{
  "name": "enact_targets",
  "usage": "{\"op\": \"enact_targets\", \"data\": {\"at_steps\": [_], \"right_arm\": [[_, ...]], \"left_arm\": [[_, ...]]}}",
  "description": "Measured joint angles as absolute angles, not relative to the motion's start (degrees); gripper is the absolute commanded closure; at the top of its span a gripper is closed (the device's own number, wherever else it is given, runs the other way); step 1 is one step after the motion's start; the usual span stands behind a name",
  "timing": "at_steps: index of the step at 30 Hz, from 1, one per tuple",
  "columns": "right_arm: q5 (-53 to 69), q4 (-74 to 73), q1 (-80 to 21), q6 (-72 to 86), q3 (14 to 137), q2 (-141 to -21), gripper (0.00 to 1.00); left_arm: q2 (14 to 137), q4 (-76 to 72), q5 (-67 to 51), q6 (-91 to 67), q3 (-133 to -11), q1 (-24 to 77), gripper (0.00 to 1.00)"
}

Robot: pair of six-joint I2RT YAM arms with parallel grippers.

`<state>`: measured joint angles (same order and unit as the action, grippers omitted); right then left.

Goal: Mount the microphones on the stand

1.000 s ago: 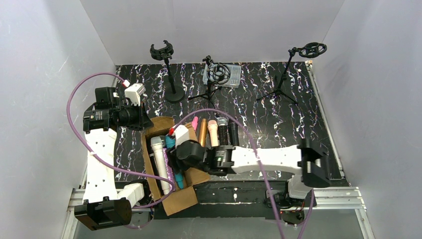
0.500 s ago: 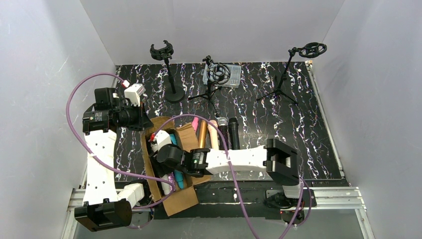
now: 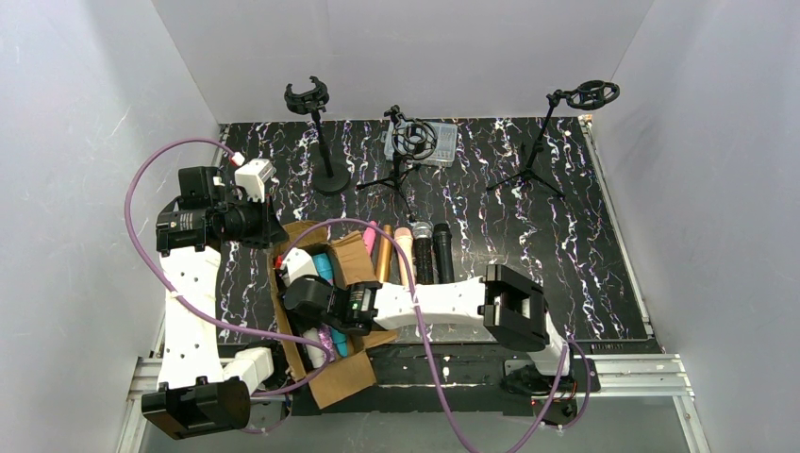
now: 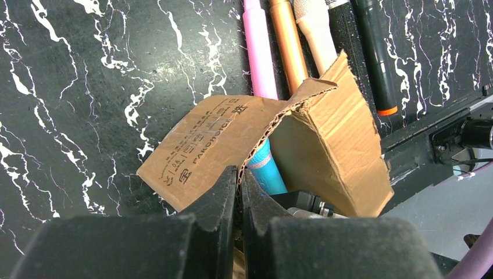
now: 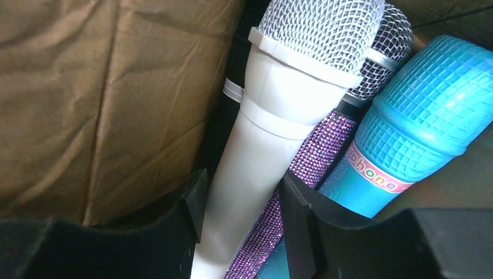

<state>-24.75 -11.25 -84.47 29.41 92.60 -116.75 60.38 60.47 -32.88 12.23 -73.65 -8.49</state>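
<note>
A cardboard box [image 3: 344, 376] at the near left holds a white microphone [image 5: 279, 116], a purple glitter one [image 5: 317, 151] and a teal-blue one [image 5: 418, 122]. My right gripper [image 5: 244, 209] is closed on the white microphone down inside the box. Its fingers hold only the white microphone's handle. My left gripper [image 4: 239, 180] is shut on the edge of the box's flap [image 4: 221, 131]. Pink [image 3: 370, 231], gold [image 3: 385, 257], peach [image 3: 404, 245] and two black [image 3: 423, 250] microphones lie side by side on the table right of the box.
Three stands stand at the back: a round-base one [image 3: 324, 142], a tripod [image 3: 408, 142] in front of a small grey device, and a tripod [image 3: 547, 132] at the right. White walls close in the black marbled table [image 3: 585, 245].
My right arm has moved slightly left and gone down into the box. My left arm has stayed still on the flap.
</note>
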Motion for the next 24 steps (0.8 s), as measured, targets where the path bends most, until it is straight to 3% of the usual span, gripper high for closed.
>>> {"op": "enact_targets", "data": {"at_steps": [6,14,24], "right_arm": [[-24.67,-12.69,-84.44,28.62,92.36,-113.95,0.81],[-25.41,-14.87,-83.92,28.21,89.49,-100.51,0.99],[-27.64,-19.70,-80.27,27.35,74.76,-83.11,0.99]], "left_arm": [[60.40,60.42,-32.95,12.62,-73.65,-8.49,1.00],[60.40,60.47,-32.36,13.06,-73.65,-8.49,1.00],[60.40,60.20,-32.82,13.04,-73.65,-8.49,1.00]]}}
